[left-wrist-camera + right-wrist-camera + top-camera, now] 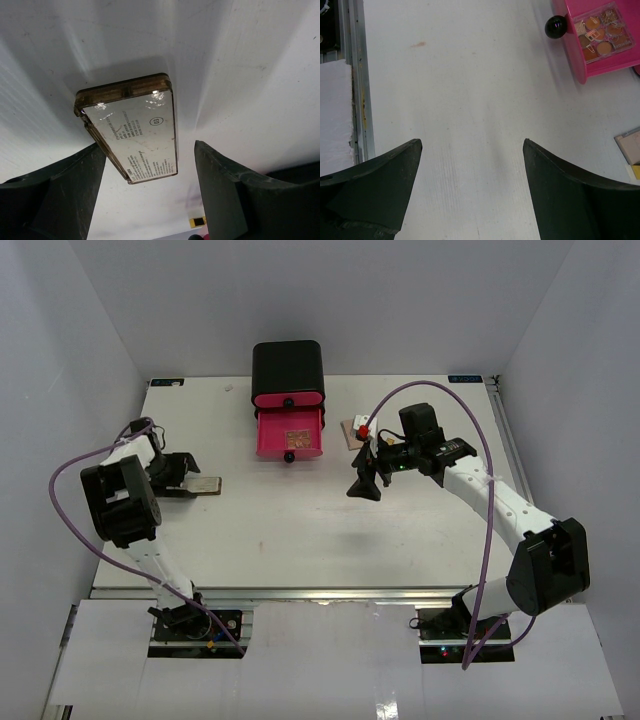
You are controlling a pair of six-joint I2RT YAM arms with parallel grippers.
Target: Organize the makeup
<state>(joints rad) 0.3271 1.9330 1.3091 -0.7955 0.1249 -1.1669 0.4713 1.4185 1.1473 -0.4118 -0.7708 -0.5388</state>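
A white table [400, 540] is enclosed on three sides by plain pale grey walls [400, 300]. Its near edge is bordered by a metal rail [357, 75], and white boards [330, 660] are laid beyond that.

The left pincer [186, 475] is seen released, its fingers [60, 190] spread wide. The flat tan compact [132, 132] is laid on the table just ahead of it, in line with the gap between the fingers, printed label upward. Whether one finger touches its edge cannot be told.

The right pincer [472, 142] is likewise spread open, with only bare table seen between its fingers. Ahead of it and to one side, a black box [288, 365] is placed near the far edge of the table. Its upper pink drawer [288, 399] is shut. The lower pink drawer [270, 435] is pulled out, and the square pink-brown eyeshadow palette [600, 32] is laid flat inside it, behind the black knob [556, 26]. A flat beige piece [627, 145] is found close beside this pincer, too cropped to be identified.
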